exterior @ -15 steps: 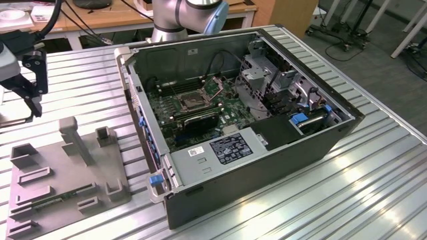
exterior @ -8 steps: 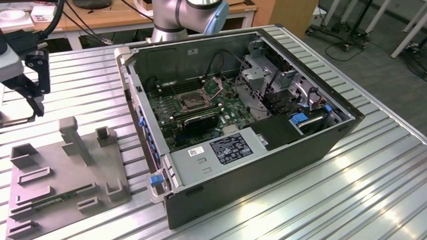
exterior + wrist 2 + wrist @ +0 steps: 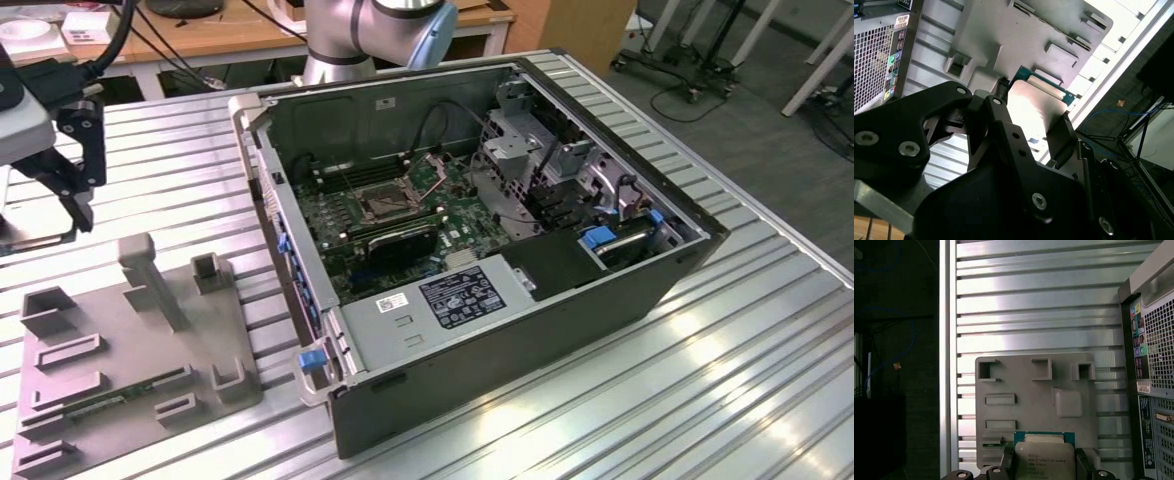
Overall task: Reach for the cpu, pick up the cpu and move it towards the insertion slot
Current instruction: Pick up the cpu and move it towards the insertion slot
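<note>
While the gripper clamps the cpu by two opposite edges, the chip hangs above the grey fixture plate, well apart from the insertion slot inside the computer case beside that plate.

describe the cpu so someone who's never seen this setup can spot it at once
Start at the open computer case, then the grey fixture plate beside it on the slatted table. The tool by that plate grips the cpu: a flat square chip, silvery top on a green edge, unlike the plate's plain grey pockets.
</note>
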